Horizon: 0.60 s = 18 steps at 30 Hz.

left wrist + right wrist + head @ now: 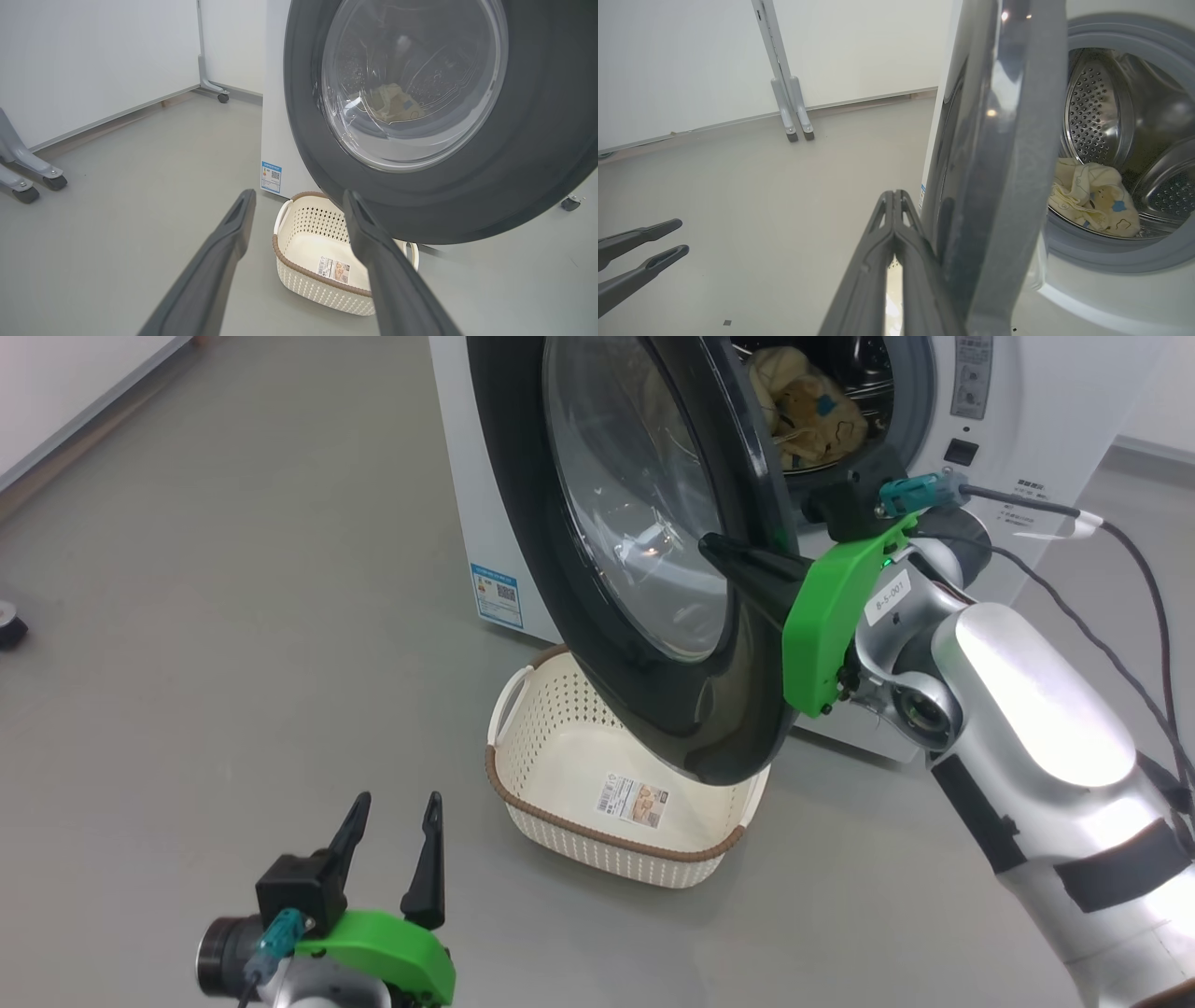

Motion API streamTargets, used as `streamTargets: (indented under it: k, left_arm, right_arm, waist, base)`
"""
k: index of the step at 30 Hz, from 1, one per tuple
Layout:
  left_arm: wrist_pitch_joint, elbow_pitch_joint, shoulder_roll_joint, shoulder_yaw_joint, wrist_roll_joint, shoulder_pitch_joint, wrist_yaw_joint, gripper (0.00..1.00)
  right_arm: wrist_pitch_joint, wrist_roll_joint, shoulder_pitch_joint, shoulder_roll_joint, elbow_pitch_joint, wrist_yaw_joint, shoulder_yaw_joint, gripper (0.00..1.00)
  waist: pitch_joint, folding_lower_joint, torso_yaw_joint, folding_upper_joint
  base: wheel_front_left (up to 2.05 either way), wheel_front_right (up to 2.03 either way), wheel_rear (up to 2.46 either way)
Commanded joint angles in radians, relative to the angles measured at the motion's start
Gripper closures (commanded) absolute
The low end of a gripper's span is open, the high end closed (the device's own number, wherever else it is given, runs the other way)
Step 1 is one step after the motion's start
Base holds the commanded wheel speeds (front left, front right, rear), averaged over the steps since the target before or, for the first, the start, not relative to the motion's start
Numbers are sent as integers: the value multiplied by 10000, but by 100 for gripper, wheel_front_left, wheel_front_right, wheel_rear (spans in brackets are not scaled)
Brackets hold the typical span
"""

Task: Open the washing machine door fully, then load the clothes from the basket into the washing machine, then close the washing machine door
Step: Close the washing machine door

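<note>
Against the round, glossy black-rimmed washing machine door [733,737] rests the closed right end effector [711,547]; left end effector [399,803] open. Stiff, slick, hinged: best pushed at the rim.

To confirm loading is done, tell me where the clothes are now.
The clothes lie inside the washing machine drum, at the head view's top, right of the part-open door, above the basket.

washing machine door [635,523] overhanging basket [607,859], floor [233,663] at left open
</note>
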Motion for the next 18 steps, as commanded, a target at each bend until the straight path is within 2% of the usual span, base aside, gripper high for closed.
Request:
streamTargets:
  k: [1, 10, 18]
  left_arm:
    - [-154, -244, 19, 281, -38, -590, 19, 0]
    - [-347, -94, -119, 200, -140, -655, 51, 0]
    - [-560, 111, -286, 32, -262, -727, 17, 0]
  right_arm:
    - [-58, 69, -558, 68, -153, -4, -135, 100]
    - [67, -85, -940, -269, 277, -4, -570, 100]
    - [194, -475, -1520, -816, 865, -4, -1581, 100]
  waist:
    - [41, 0, -7, -1]
    - [233, 0, 71, -1]
    - [488, 0, 291, -1]
  base:
    - [0, 0, 0]
    - [0, 0, 0]
    - [0, 0, 0]
